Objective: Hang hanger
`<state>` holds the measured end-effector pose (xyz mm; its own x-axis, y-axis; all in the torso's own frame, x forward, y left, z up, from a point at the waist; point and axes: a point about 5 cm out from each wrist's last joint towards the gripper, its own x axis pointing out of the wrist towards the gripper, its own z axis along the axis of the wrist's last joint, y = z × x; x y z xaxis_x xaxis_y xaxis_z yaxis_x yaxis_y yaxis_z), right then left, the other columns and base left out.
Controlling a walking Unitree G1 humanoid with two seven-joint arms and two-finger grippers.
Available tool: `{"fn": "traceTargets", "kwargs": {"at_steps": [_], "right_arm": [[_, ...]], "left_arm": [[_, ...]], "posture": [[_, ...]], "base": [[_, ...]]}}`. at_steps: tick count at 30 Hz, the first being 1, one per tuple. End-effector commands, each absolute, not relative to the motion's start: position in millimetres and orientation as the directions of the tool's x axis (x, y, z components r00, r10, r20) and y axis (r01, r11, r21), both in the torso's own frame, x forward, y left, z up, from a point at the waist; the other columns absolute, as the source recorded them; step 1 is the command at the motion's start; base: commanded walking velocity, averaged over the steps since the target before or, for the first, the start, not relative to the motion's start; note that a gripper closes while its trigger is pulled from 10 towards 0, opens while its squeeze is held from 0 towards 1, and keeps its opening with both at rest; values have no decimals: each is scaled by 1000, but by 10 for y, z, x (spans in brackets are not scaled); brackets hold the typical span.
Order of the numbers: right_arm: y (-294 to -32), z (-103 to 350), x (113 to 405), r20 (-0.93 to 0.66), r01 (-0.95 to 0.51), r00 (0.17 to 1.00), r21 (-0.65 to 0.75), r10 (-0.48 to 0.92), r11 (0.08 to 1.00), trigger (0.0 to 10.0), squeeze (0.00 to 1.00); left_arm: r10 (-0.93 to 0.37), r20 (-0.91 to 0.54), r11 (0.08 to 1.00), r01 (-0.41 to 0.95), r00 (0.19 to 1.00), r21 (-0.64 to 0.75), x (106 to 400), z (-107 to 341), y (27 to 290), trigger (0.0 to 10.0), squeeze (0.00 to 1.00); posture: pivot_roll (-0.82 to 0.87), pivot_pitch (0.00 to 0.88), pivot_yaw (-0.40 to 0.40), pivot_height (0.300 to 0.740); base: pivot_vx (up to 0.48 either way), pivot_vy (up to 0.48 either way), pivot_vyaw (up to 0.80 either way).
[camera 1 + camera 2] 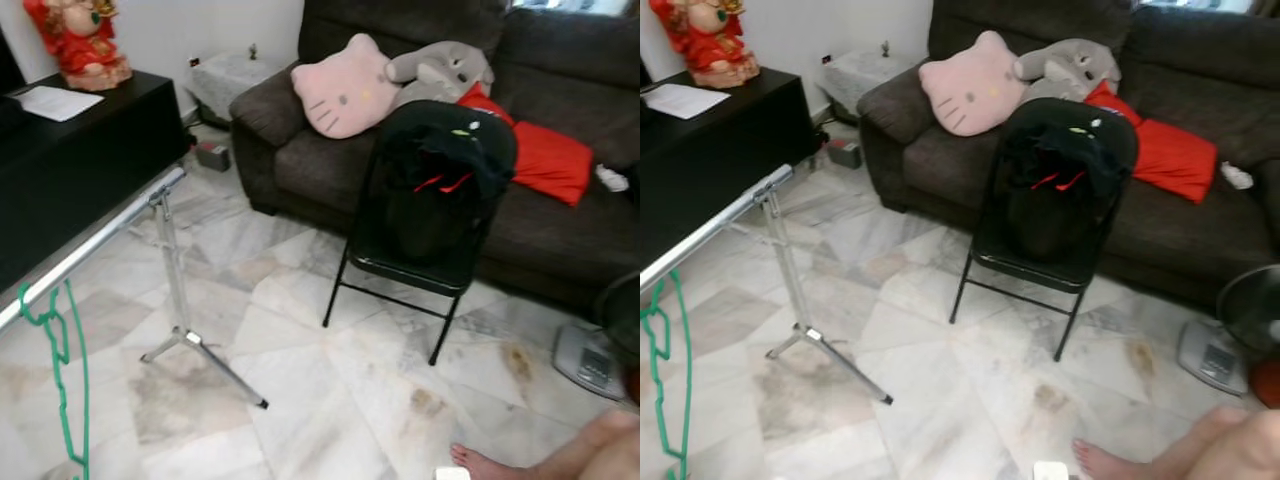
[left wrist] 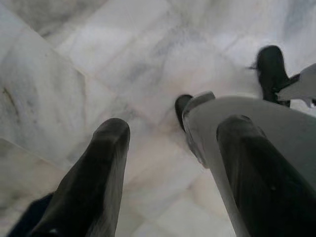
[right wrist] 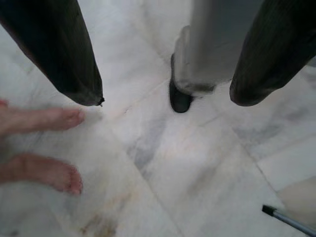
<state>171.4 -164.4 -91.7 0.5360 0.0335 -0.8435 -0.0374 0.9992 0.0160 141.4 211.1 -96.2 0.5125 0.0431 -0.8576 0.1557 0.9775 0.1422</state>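
Note:
A green hanger (image 1: 62, 380) hangs by its hook from the silver rail (image 1: 95, 240) of a clothes rack at my near left. A black folding chair (image 1: 425, 235) stands in front of the sofa with black clothing draped over its back; red pieces (image 1: 441, 184) show in the folds. My left gripper (image 2: 175, 126) hangs open over the marble floor, nothing between its fingers (image 2: 101, 173). My right gripper (image 3: 166, 98) is also open and pointing down at the floor, with a person's bare feet (image 3: 47, 143) beside it.
The rack's upright and splayed feet (image 1: 190, 340) stand on the marble floor to my left. A dark sofa (image 1: 560, 230) with plush toys and a red cushion (image 1: 545, 160) runs across the back. A black cabinet (image 1: 70, 160) sits far left, a fan base (image 1: 590, 360) right, a person's leg (image 1: 590, 455) near right.

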Motion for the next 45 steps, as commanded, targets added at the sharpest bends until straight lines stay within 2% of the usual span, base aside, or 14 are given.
{"fn": "traceTargets", "kwargs": {"at_steps": [1,11,45], "right_arm": [[-1734,-931,1669,-852,-13,524,1,8,1000,10000,0],[-1739,-931,1668,-851,-13,526,2,8,1000,10000,0],[-1753,-929,1667,-849,-17,529,-9,1,1000,10000,0]], "left_arm": [[9,-885,980,172,466,101,1300,-1026,1998,10000,0],[6,-886,980,174,464,98,1297,-1028,1992,10000,0],[-9,-887,977,195,461,91,1297,-1030,1975,10000,0]], "posture": [[-14,104,-42,740],[-13,100,-43,740],[-14,99,-45,740]], "base": [[0,0,-712],[0,0,-699],[21,0,0]]}}
